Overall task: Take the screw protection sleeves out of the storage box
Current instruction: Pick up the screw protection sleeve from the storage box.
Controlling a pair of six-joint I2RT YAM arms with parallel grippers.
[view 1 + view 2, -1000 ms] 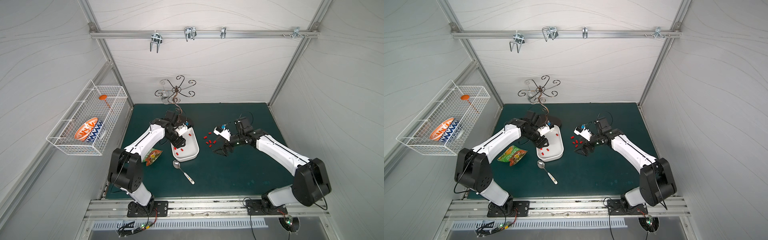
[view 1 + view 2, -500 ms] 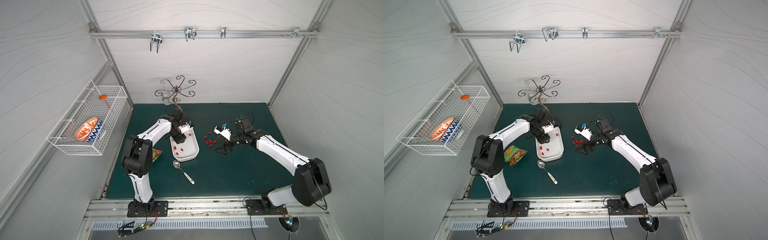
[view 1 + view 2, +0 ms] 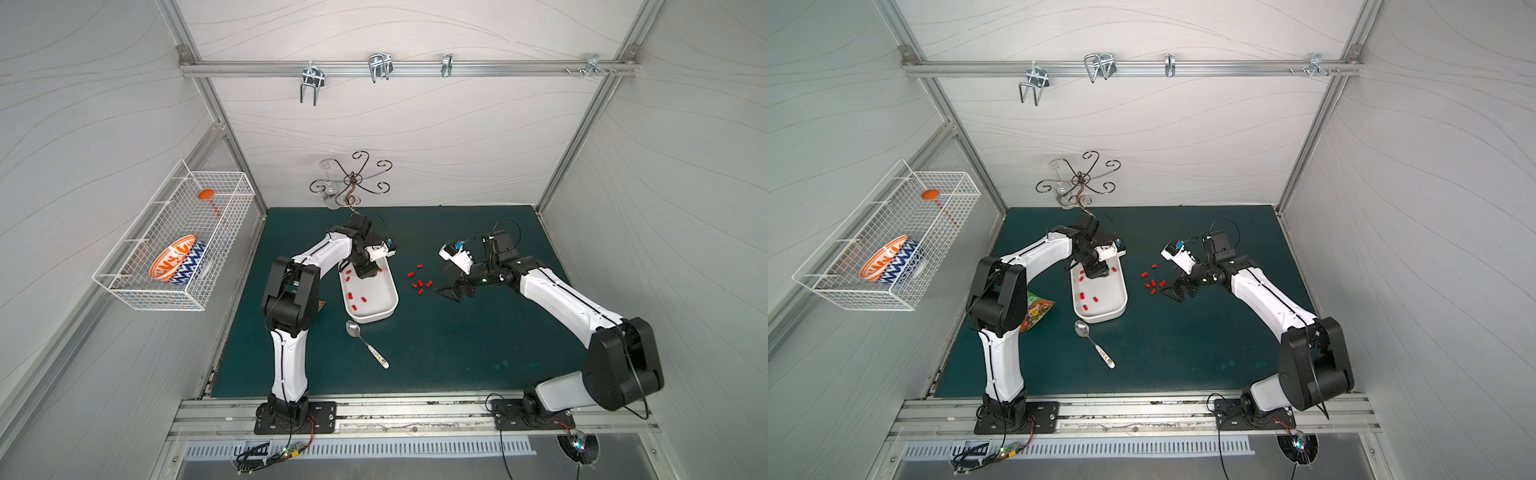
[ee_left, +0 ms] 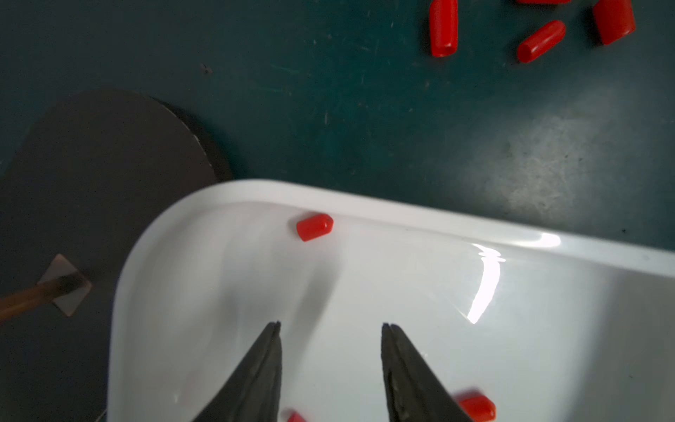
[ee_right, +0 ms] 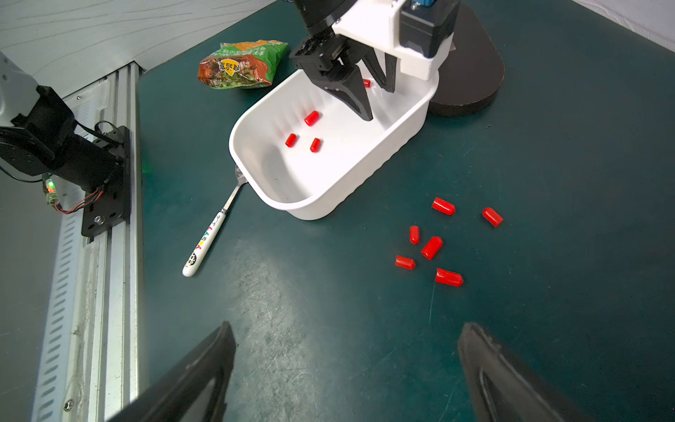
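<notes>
Left gripper, fingers narrowly apart and empty, reaches the storage box's twelve-o'clock end for sleeves. Right gripper hovers wide-spread at the box's three o'clock.

Bright, even overhead light — soft shadows only. Glare streaks the storage box in the left wrist view; the table shows a pale sheen. Both top views bow at the edges.
</notes>
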